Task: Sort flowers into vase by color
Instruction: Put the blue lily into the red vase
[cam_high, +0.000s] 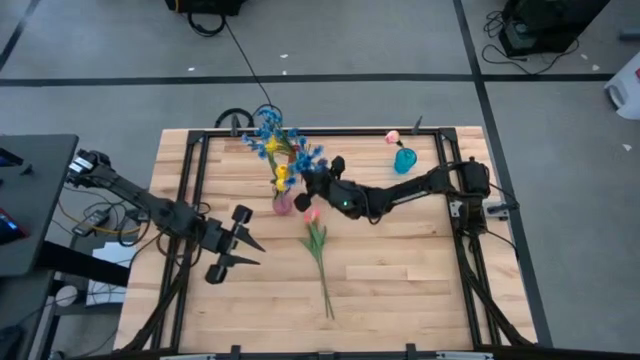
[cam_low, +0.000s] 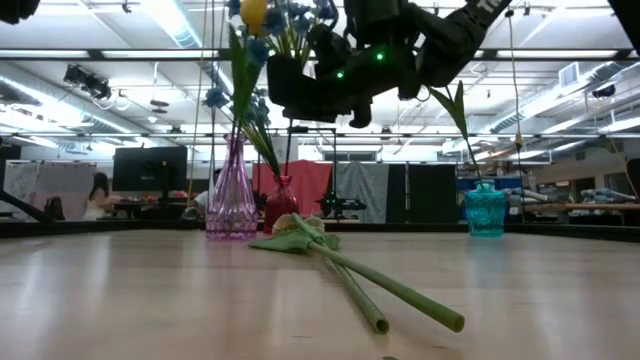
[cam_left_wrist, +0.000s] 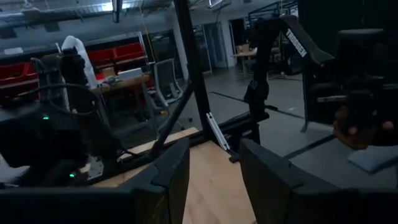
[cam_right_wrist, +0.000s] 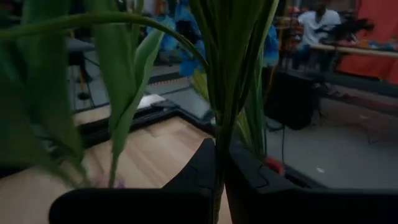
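White "TROSSEN" lettering marks a dark arm (cam_left_wrist: 298, 46) — nothing else readable.

A wooden table (cam_high: 400, 270) has a black metal frame (cam_high: 190, 160) around it. The floor (cam_high: 350, 40) is grey, with black cables (cam_high: 240, 50) on it. Far back, a person (cam_low: 100, 195) stands by red curtains (cam_low: 305, 185).
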